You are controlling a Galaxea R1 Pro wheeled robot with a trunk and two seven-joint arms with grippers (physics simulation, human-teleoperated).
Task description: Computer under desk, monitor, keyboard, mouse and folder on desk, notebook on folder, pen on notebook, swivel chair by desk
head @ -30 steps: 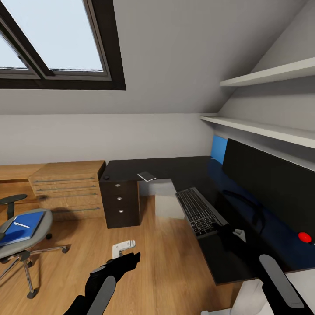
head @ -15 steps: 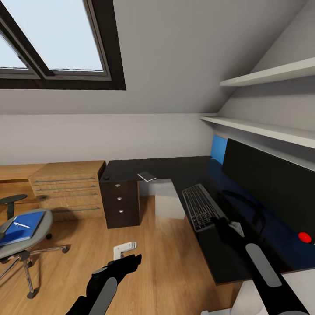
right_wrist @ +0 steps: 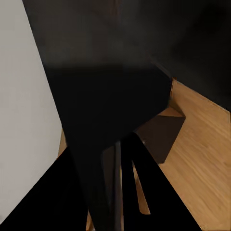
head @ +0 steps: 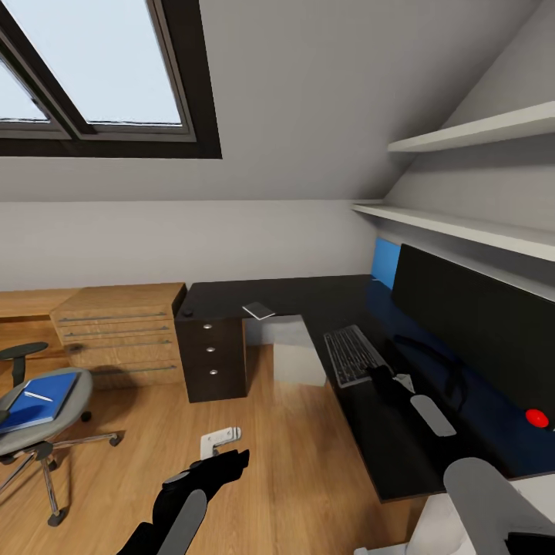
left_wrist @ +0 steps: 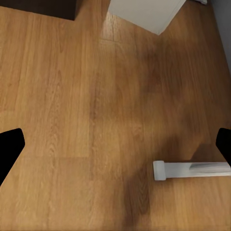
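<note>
Head view, right fingers (head: 379,375) at keyboard (head: 351,354) end, grip unclear, left fingers (left_wrist: 115,144) spread, empty, no legible writing

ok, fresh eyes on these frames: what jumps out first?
Probably the big black monitor along the desk at the right, with the keyboard lying in front of it and the right gripper at the keyboard's near end. Next, the bright blue folder on the swivel chair at far left, a thin pen lying on top. The skylight dominates the upper left.
</note>
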